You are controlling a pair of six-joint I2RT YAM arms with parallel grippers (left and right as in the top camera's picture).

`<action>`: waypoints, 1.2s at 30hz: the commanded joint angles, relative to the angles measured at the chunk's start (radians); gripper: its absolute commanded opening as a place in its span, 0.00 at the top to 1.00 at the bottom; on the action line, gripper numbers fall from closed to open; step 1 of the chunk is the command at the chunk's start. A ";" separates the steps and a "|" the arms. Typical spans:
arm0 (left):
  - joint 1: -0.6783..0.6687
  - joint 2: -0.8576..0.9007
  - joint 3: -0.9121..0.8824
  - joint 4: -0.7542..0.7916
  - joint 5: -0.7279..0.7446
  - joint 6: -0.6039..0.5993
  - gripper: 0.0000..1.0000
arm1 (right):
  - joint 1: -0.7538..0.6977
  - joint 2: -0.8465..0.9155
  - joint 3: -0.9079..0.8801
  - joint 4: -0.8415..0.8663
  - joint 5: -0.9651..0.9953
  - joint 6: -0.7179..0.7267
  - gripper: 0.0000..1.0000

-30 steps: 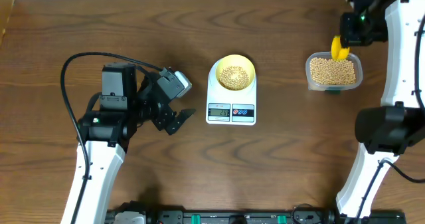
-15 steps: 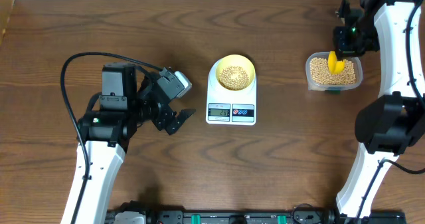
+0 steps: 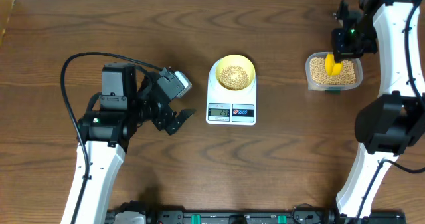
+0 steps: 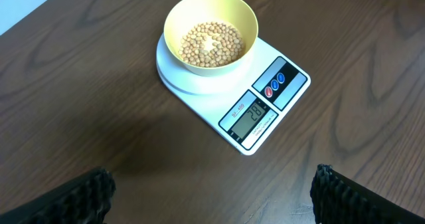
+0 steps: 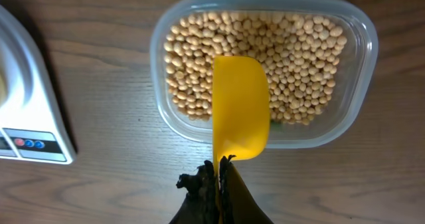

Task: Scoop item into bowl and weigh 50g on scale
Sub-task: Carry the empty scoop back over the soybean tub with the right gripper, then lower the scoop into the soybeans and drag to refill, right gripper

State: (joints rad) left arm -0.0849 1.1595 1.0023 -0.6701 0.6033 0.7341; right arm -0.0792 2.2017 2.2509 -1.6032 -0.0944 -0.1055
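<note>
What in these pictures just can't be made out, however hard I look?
- The display on the scale: digits blurred in the left wrist view, too small overhead.
- The scoop: its handle is hidden by the right gripper in the right wrist view; whether it touches the beans is unclear.
- The left fingers: cut off by the bottom edge of the left wrist view.

scale (image 4: 255, 117) 1 | bowl (image 4: 211, 4) 1 | container (image 5: 362, 78) 1 | scoop (image 5: 240, 108) 1 | beans (image 5: 299, 58) many
</note>
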 commanded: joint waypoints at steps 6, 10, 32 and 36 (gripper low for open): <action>0.006 0.004 0.017 0.000 0.006 0.006 0.04 | 0.001 -0.011 -0.062 0.026 0.066 0.011 0.99; 0.006 0.004 0.017 0.000 0.006 0.006 0.04 | -0.010 -0.011 -0.067 0.047 0.068 0.011 0.99; 0.006 0.004 0.017 0.000 0.006 0.006 0.04 | -0.053 -0.007 -0.151 0.171 0.222 -0.016 0.99; 0.006 0.004 0.017 0.000 0.006 0.006 0.04 | -0.069 -0.007 -0.173 0.221 0.137 -0.015 0.99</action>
State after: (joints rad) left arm -0.0849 1.1595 1.0023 -0.6701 0.6033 0.7341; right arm -0.1242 2.2017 2.0987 -1.4101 0.0940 -0.1135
